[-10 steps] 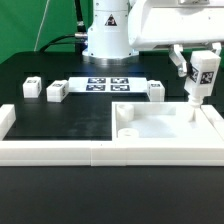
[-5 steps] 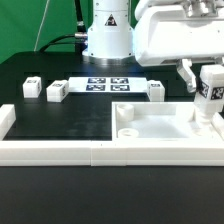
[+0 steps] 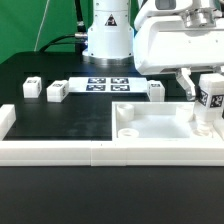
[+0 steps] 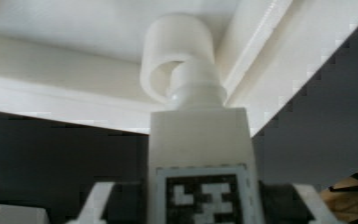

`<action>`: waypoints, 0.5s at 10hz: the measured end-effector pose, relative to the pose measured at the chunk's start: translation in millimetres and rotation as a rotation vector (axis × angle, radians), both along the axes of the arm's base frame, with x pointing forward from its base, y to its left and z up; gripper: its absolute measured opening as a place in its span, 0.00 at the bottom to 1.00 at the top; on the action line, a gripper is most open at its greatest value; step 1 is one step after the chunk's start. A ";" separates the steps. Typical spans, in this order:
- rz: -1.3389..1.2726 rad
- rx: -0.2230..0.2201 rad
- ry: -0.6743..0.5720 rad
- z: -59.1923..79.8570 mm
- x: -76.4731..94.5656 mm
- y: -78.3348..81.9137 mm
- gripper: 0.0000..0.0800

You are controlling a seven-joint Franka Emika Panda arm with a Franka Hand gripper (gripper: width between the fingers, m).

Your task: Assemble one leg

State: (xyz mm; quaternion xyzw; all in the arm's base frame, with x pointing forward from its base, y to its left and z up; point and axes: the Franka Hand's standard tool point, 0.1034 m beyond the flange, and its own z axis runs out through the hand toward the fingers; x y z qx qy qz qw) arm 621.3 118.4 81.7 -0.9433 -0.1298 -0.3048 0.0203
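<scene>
My gripper (image 3: pixel 208 92) is shut on a leg (image 3: pixel 209 98), a small white post with a black-and-white tag, and holds it upright over the corner of the large white panel (image 3: pixel 160 122) at the exterior view's right. The leg's lower end sits at or in the corner socket there. In the wrist view the held leg (image 4: pixel 202 150) fills the middle, its round tip at a socket (image 4: pixel 176 62) of the panel (image 4: pixel 69 70), and the fingertips (image 4: pixel 101 200) flank the tag. Three more legs lie on the black table: two (image 3: pixel 31 86) (image 3: pixel 56 91) at the left, one (image 3: pixel 155 90) behind the panel.
The marker board (image 3: pixel 108 84) lies flat in front of the robot base (image 3: pixel 108 35). A white rail (image 3: pixel 60 151) runs across the table, with a raised white piece (image 3: pixel 5 118) at the exterior view's left.
My gripper has carried the leg to the exterior view's right and downward, from above the panel's rear right area to its right corner socket. The other parts have not moved.
</scene>
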 end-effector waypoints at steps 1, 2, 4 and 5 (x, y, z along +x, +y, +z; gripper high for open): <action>-0.001 0.000 -0.002 -0.2 0.1 -0.2 0.36; -0.001 -0.001 -0.006 -0.5 0.4 -0.7 0.36; 0.002 -0.002 -0.007 -2.4 2.7 0.5 0.36; 0.007 -0.008 0.012 -10.1 0.4 0.4 0.36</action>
